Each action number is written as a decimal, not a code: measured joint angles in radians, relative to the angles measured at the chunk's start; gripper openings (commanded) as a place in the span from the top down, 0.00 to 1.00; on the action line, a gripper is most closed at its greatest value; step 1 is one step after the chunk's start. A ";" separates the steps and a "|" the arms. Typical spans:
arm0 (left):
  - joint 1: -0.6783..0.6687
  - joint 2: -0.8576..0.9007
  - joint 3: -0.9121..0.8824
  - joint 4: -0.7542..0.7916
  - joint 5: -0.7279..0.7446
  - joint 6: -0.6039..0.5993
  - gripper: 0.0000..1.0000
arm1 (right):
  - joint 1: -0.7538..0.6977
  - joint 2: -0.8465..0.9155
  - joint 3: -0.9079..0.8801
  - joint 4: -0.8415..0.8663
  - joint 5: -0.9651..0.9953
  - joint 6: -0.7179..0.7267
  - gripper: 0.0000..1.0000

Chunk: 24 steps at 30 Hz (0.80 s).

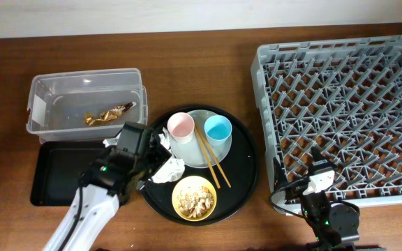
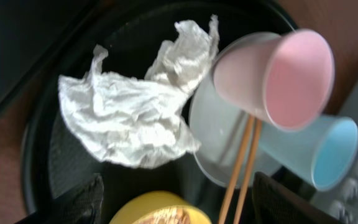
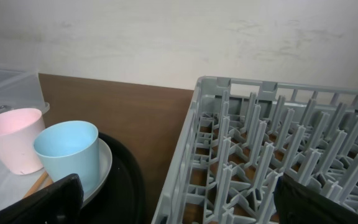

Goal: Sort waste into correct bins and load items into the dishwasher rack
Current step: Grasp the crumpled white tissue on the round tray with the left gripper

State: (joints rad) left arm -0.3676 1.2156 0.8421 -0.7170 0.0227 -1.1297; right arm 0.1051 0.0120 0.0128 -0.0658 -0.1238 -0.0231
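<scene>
Hovering with fingers apart and empty over the crumpled napkin (image 2: 129, 124) on the round black tray (image 1: 246, 174), the left gripper (image 2: 185, 202) is at waste sorting and next needs to drop and pinch it, while the right gripper (image 3: 179, 205) sits open beside the rack (image 1: 340, 118).

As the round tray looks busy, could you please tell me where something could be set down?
Free: the large grey plastic lattice rack, and the shallow black rectangular tray beside the clear plastic tub. Crowded: the round black tray, full of dishes and crumpled white napkins.
</scene>
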 measured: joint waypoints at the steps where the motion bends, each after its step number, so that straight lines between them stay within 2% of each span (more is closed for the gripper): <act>1: 0.000 0.034 0.000 0.018 -0.005 -0.014 0.21 | 0.000 0.000 0.000 0.000 0.000 0.000 0.01; 8: 0.000 0.219 -0.001 0.089 -0.013 -0.068 0.16 | 0.000 0.000 0.000 0.000 0.000 0.000 0.01; 16: 0.000 0.355 -0.001 0.143 -0.013 -0.087 0.16 | 0.000 0.000 0.000 0.000 0.000 0.000 0.01; 22: 0.000 0.383 -0.001 0.149 -0.014 -0.106 0.34 | 0.000 0.000 0.000 0.000 0.000 0.000 0.01; 24: 0.000 0.383 -0.001 0.150 -0.016 -0.111 0.45 | 0.000 0.000 0.000 0.000 0.000 0.000 0.01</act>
State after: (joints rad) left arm -0.3676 1.5982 0.8413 -0.5671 0.0071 -1.2411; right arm 0.1051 0.0120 0.0128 -0.0658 -0.1238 -0.0227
